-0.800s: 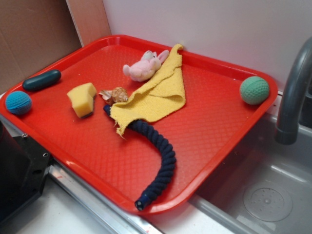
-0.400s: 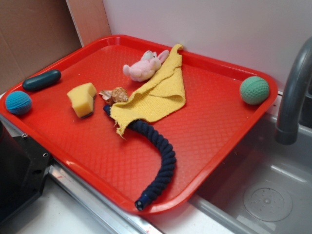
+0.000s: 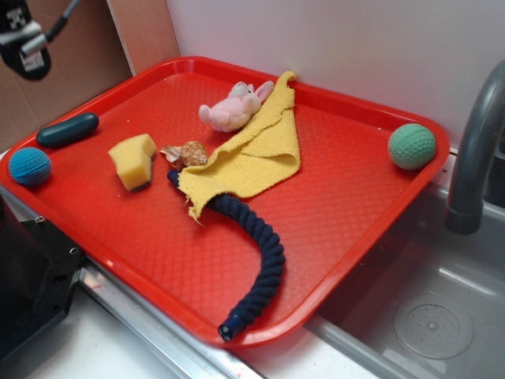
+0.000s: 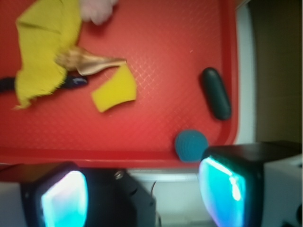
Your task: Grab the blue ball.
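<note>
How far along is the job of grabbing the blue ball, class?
Barely begun. Done: nothing; the blue ball lies untouched at the red tray's edge, beside the dark capsule. In hand: the gripper hangs above the tray, holding nothing. Left: descend over the ball, close, lift.

gripper [image 3: 24,43]: cut off by the exterior view's top-left corner; only a dark piece shows, so how the jaws stand cannot be read.
fingers [image 4: 222,189]: blurred in the wrist view, lower ends cropped by the bottom edge.
blue ball [image 4: 191,145]: its lower right is hidden behind a finger.
navy rope [image 3: 256,260]: a stretch near the upper end hidden under the yellow cloth [image 3: 252,154].
pink plush toy [image 4: 97,9]: cut off at the wrist view's top edge.
faucet [image 3: 473,150]: cropped at the right edge.
</note>
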`<state>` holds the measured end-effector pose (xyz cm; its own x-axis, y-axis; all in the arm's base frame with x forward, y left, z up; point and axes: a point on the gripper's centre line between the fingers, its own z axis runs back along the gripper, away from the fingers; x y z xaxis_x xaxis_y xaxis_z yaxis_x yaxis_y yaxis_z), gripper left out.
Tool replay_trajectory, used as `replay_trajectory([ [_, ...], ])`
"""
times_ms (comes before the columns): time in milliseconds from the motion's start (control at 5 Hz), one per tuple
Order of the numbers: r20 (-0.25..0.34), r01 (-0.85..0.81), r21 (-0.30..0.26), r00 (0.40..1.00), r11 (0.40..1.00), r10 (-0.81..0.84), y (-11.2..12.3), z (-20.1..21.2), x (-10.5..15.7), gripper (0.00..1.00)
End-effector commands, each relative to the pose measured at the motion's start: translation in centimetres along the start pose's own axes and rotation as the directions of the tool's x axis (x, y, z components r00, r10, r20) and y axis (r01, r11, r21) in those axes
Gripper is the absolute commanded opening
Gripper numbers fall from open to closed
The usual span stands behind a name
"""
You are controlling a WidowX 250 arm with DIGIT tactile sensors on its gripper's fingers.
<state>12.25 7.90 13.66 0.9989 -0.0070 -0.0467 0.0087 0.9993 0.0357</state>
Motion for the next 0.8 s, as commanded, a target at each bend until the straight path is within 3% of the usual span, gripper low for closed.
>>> replay_trajectory([
  [0, 0.081, 0.074, 0.037, 0.994, 0.997, -0.077, 1.5, -9.2, 0.7, 1.0],
  [200, 0.083, 0.075, 0.03, 0.994, 0.997, -0.077, 1.8, -12.9, 1.0, 1.0],
  [400, 0.027, 0.086, 0.011, 0.996, 0.996, -0.086, 1.8, -14.2, 1.1, 1.0],
  [600, 0.011, 0.085, 0.029, 0.996, 0.996, -0.086, 1.7, -13.2, 1.0, 1.0],
])
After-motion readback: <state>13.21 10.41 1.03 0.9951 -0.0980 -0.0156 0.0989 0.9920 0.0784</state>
